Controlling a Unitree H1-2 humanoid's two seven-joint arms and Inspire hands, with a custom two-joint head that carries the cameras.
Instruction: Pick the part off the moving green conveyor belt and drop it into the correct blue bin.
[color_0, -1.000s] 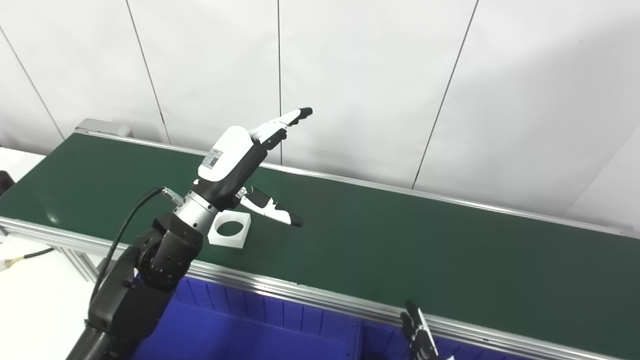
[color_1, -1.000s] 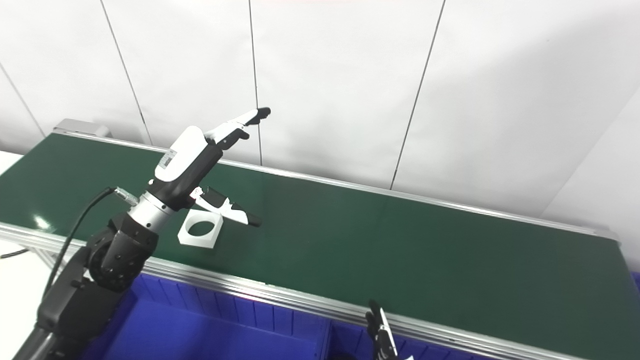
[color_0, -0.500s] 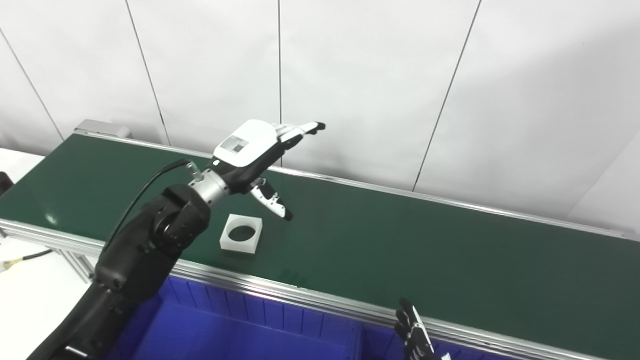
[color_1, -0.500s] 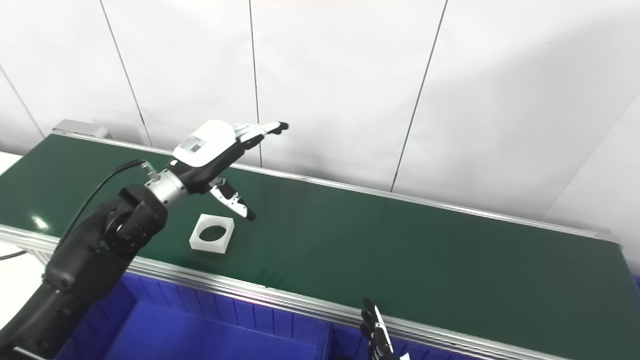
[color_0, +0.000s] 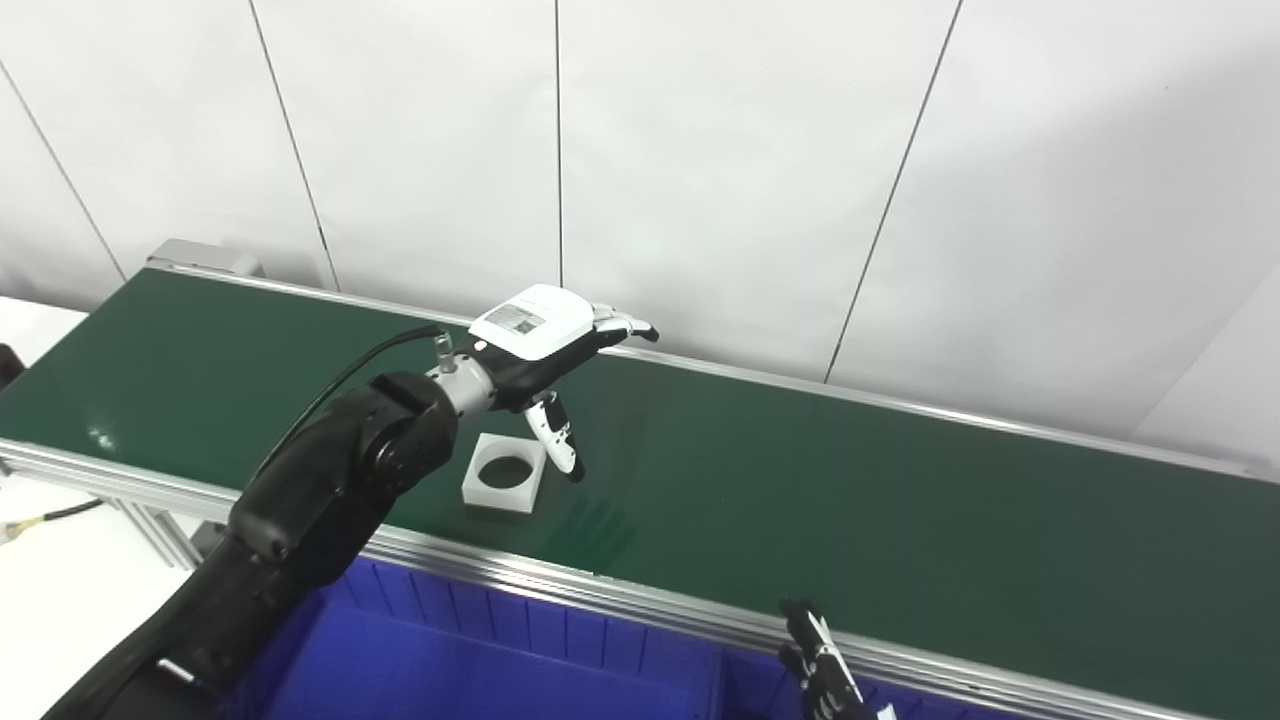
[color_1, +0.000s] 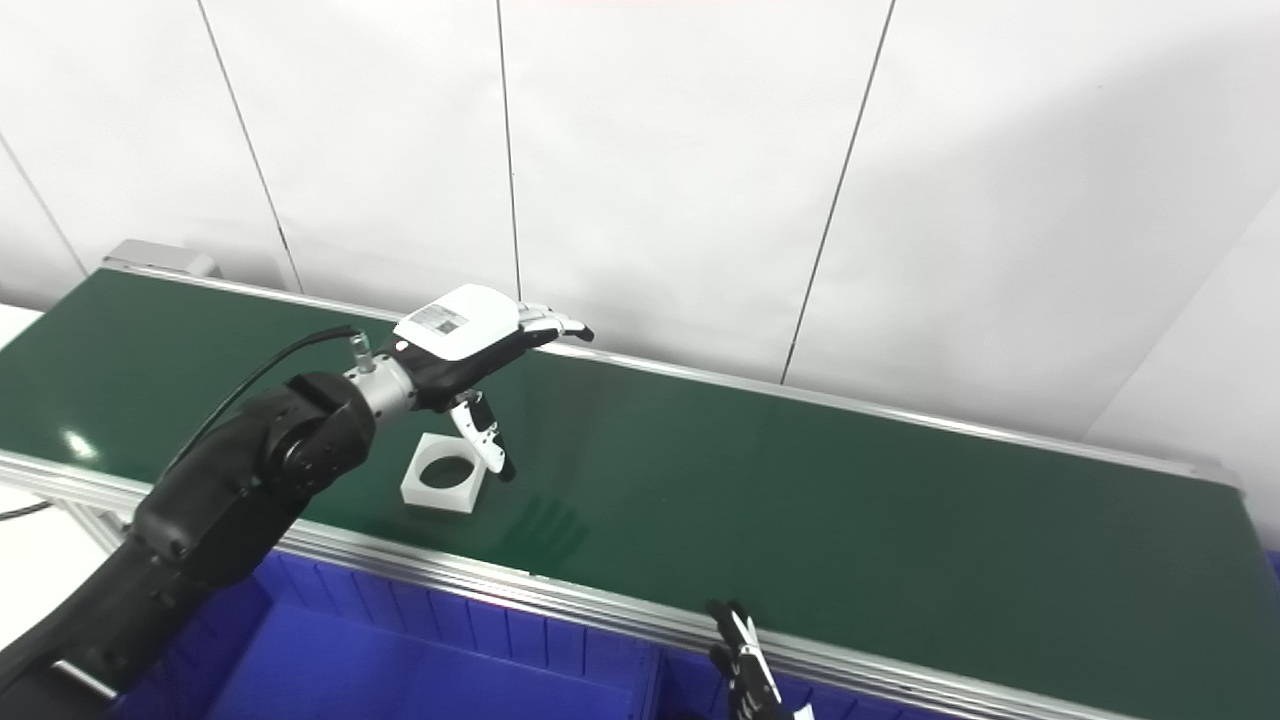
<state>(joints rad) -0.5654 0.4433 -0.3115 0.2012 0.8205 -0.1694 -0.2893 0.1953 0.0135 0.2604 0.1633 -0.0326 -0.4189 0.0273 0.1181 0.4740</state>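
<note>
A white square part with a round hole (color_0: 504, 474) lies flat on the green conveyor belt (color_0: 850, 500), near its front rail. My left hand (color_0: 535, 340) hovers palm-down just above and behind the part, open, with its fingers stretched toward the wall and its thumb (color_0: 556, 440) pointing down beside the part's right edge. It holds nothing. Only the fingertips of my right hand (color_0: 815, 665) show at the bottom edge, in front of the belt's rail. The blue bin (color_0: 450, 660) sits below the front rail.
The belt runs from far left to right, framed by aluminium rails (color_0: 620, 590). A white panelled wall (color_0: 700, 150) stands right behind it. A second blue bin compartment (color_1: 690, 690) begins by a divider at the bottom centre. A white table surface (color_0: 50, 590) lies left.
The part has ridden the belt to the right. My left hand has dropped lower and rolled palm-down over it, with the thumb swinging down beside the part. The right hand has shifted slightly left.
</note>
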